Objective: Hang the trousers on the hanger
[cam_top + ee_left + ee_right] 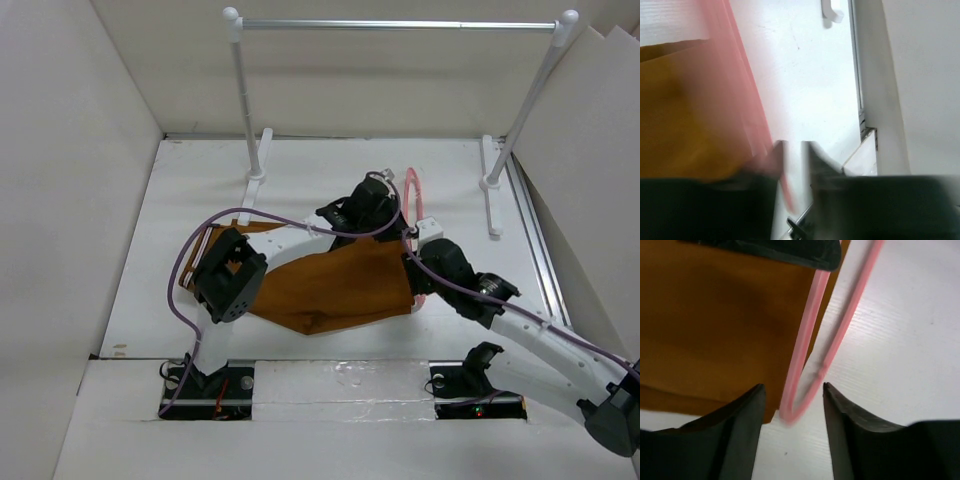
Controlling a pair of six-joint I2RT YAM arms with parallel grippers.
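**Hanger at right end of trousers; R claw spread, L unclear**

Trousers (pixel 330 285): rust-brown cloth, lying flat mid-table (pixel 190 190), no lining showing. Hanger (pixel 413 192): thin pink plastic w/ a rounded corner.

R claw (pixel 793 386): fingers spread. The hanger's rounded corner sits betw them, nothing pinched. One pink bar lies on the cloth just inside its edge, the other over bare table.

L claw (pixel 793 146): wrist view is badly blurred. There's a narrow gap betw the fingers and the pink bar runs into it. Can't tell if I'm pinching it.

Hidden: in the top view my arms cover the trousers' far edge and the hanger's mid part. Only a pink loop at the far end and a bit at the near end show. Can't make out the hook, or which end is the waistband.

Orientation: trousers' long axis runs L–R across the table. Hanger's long axis runs far–near across their right end, rounded corner toward me. Rail (pixel 400 24) stands well apart at the back.
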